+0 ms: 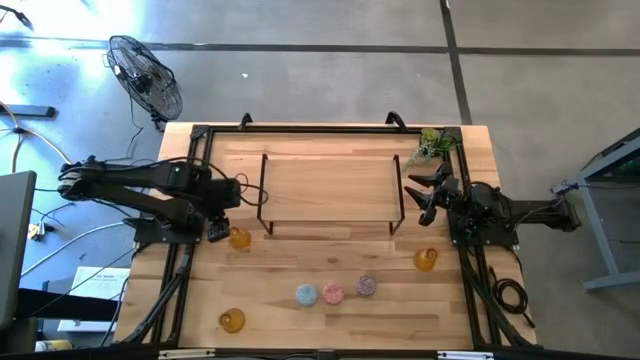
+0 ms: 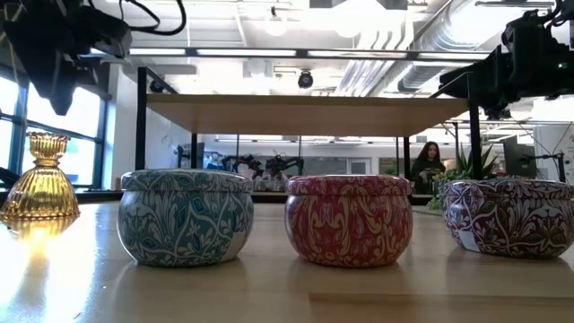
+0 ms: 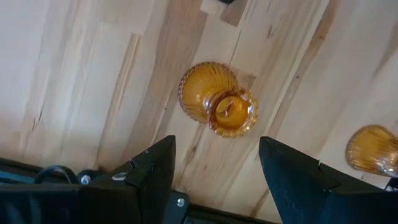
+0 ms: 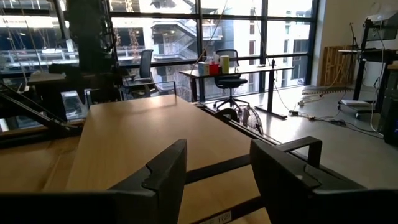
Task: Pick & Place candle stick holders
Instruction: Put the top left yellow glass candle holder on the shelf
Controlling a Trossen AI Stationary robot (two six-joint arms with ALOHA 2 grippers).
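Left tool (image 3: pixel 214 171) part open above amber holder (image 3: pixel 219 103), not touching; holder upright on table (image 1: pixel 330 250) beside shelf's (image 1: pixel 330 185) left leg. Right tool (image 1: pixel 425 193) open at shelf's right end, holding nothing. Two more amber holders (image 1: pixel 426 259) (image 1: pixel 232 320) apart; blue (image 1: pixel 306 295), pink (image 1: pixel 333 293), purple (image 1: pixel 366 286) holders in row near front.

We see six holders, all upright on table (image 1: pixel 330 330). Amber glass holder (image 1: pixel 239 238), ribbed bulbous base, narrow neck, toward left edge; second amber holder (image 1: pixel 232 320) near front-left corner; third amber holder (image 1: pixel 426 260) toward right edge. Three squat round tins in row near front edge, middle: blue tin (image 1: pixel 306 295), pink tin (image 1: pixel 333 293), purple tin (image 1: pixel 366 286), close together, lids on, patterned sides.
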